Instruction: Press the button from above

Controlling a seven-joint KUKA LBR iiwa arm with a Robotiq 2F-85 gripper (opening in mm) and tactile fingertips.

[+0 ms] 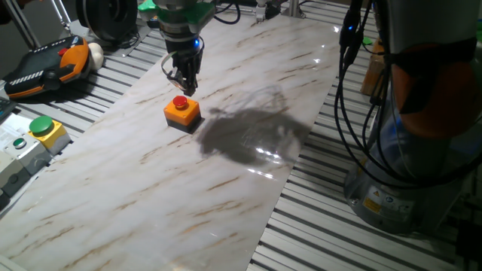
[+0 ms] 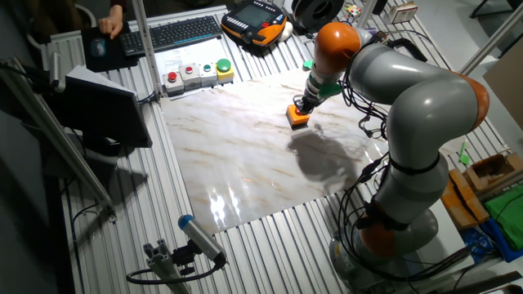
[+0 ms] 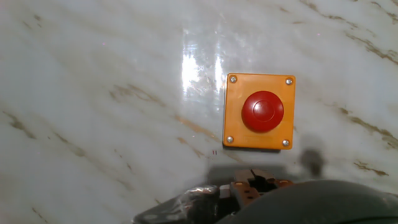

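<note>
The button is a red round cap on a small orange square box that stands on the marble slab. It also shows in the other fixed view. In the hand view the cap sits right of centre on its box. My gripper hangs just above the cap, slightly to its far side, fingers pointing down. It also shows in the other fixed view. Only part of the hand shows at the bottom of the hand view. No view shows the gap between the fingertips.
A green button on a yellow box sits off the slab at the left, beside a grey control box. A teach pendant lies at the far left. The arm's base and cables stand at the right.
</note>
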